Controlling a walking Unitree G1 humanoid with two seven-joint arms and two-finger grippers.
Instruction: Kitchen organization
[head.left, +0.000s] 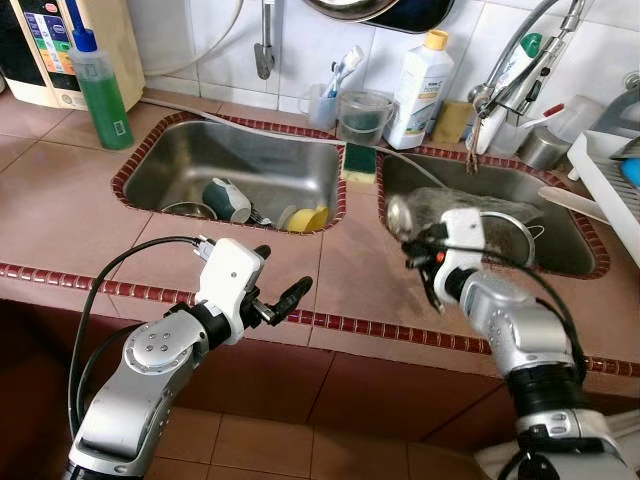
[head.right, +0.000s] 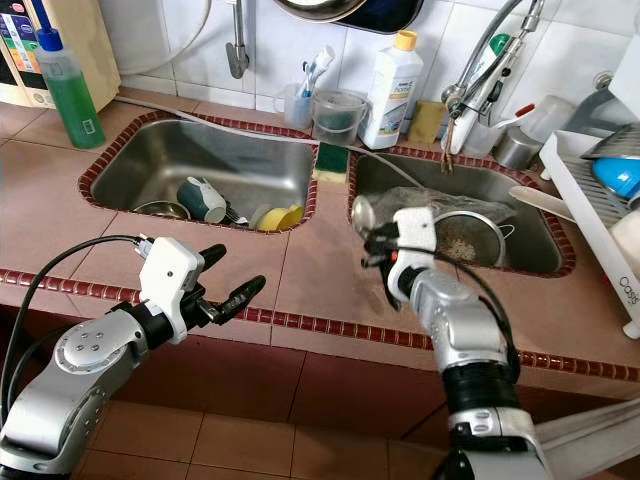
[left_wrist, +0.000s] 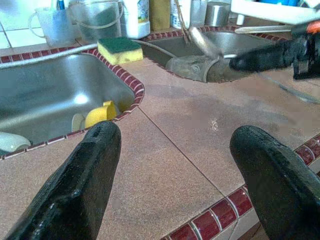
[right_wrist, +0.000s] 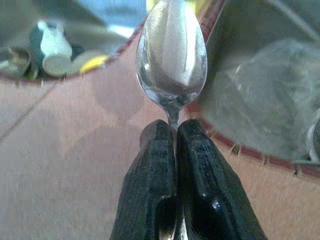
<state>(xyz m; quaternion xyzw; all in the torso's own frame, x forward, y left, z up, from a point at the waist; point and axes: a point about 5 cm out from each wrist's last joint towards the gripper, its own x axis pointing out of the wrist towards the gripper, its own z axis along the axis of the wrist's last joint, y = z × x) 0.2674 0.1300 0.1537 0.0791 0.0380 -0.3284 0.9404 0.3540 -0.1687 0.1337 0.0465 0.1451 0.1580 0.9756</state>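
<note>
Between the two black fingers of the right claw (right_wrist: 175, 131) sits a metal spoon (right_wrist: 171, 52), pinched at the neck just below its bowl, with the fingers pressed together on it. Its bowl sticks out past the fingertips, shiny and silver, oval, catching a pale reflection down its middle. That claw hovers above the tiled bench (head.left: 350, 270), at the near left corner of the right sink (head.left: 560, 255), which holds a wire strainer (head.right: 470, 237). Further left of the spoon lies the left sink (head.left: 180, 160), holding a teal and white mug (head.left: 228, 199) and a yellow cup (head.left: 312, 218). Over the front edge of the bench the left claw (head.left: 281, 276) hangs with its fingers spread wide, gripping nothing. Beyond it, on the strip between the sinks, rests a yellow and green sponge (left_wrist: 120, 49).
</note>
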